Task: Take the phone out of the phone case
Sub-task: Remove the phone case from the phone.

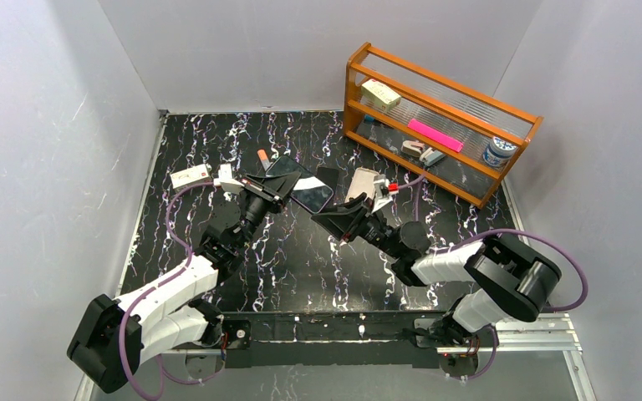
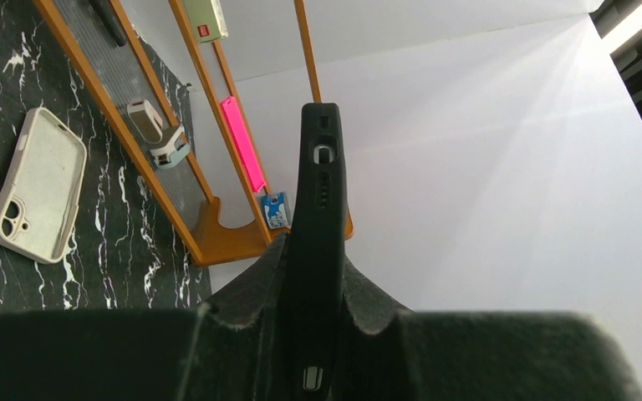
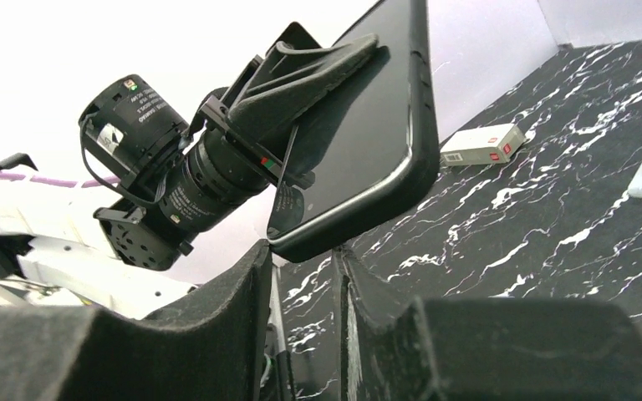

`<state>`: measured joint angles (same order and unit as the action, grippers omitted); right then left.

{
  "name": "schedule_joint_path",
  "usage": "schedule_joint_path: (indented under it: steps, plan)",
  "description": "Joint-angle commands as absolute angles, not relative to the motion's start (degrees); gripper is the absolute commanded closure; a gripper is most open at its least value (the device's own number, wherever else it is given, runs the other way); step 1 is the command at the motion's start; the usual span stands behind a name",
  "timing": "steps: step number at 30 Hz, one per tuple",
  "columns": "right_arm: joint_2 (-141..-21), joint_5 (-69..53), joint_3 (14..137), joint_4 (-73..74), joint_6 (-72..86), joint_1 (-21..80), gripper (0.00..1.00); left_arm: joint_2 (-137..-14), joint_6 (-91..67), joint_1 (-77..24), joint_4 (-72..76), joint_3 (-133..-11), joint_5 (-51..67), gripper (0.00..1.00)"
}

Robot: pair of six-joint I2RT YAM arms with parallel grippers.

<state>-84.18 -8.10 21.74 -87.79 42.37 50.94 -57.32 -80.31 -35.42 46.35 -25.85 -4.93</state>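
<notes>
- Top view: the left gripper (image 1: 288, 182) is raised over the middle of the tabletop, towards the far edge. It holds a slim dark-screened phone (image 1: 312, 197) that is seated in a black rubbery phone case.
- The right gripper (image 1: 322, 215) points at the phone's near end from the right.
- An empty beige phone case (image 1: 364, 184) lies flat just right of the phone. An orange wooden two-shelf rack (image 1: 435, 83) stands in the far right corner.
- A small white box (image 1: 191, 176) lies near the left edge.
- Left wrist view: the black case (image 2: 319, 192) stands edge-on, clamped between the two pads of the left gripper (image 2: 318, 280), with its port cut-outs showing.
- The beige case (image 2: 38, 184) lies open side up on the marble, and the rack (image 2: 209, 238) is behind it.
- Right wrist view: the phone (image 3: 359, 125) sits fully inside its case (image 3: 420, 163), screen tilted towards the camera. One left finger pad (image 3: 318, 75) presses on the glass.
- The right gripper (image 3: 303, 267) has its fingers a narrow gap apart and nothing is visibly clamped between them. The case's lower corner hangs right at their tips, and contact cannot be told.
- The white box (image 3: 478, 144) rests on the table beyond.
</notes>
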Motion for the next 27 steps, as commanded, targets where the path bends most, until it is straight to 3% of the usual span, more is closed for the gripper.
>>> schedule_joint_path:
  steps: [1, 15, 20, 27]
  plan:
    - [-87.4, 4.2, 22.6, -79.6, 46.2, 43.9, 0.99, -53.7, -83.9, -37.5, 59.5, -27.1, 5.2, 1.00]
    - [-84.8, -3.7, 26.2, -69.5, 54.5, 39.8, 0.99, -56.8, -84.2, -37.4, 70.6, -26.3, 8.4, 1.00]
    - [-83.4, -5.1, 29.2, -60.5, 50.6, 39.6, 0.99, -57.4, -84.2, -37.4, 73.2, -26.0, 8.9, 1.00]
    - [-82.7, -11.0, 29.0, -61.1, 40.6, 39.5, 0.98, -58.3, -81.7, -35.7, 73.7, -27.0, 12.5, 1.00]
